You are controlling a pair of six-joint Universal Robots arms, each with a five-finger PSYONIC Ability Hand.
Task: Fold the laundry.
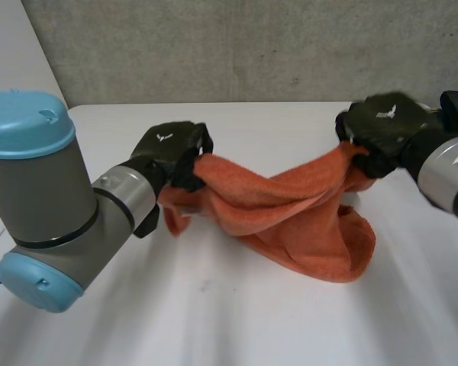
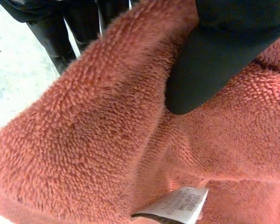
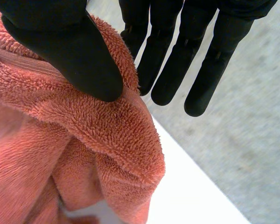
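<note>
Bench (image 1: 214,320): white, bare at the front; the towel's lowest fold rests on it.
Left hand (image 1: 168,149): thumb clamps one end of the towel against the fingers; a label (image 2: 177,205) hangs just below the grip.
Towel (image 1: 290,206): orange terry, strung between both hands, twisted, sagging to the bench.
Right hand (image 1: 382,126): thumb pinches the other end close to its edge, fingers straight behind the cloth.
Wall (image 1: 237,46): grey concrete, well behind.
Risk, slip: the right pinch looks shallow; pulling the hands apart could strip the edge free.
Risk, crease: the twist may set a crooked fold if laid down uncorrected.
</note>
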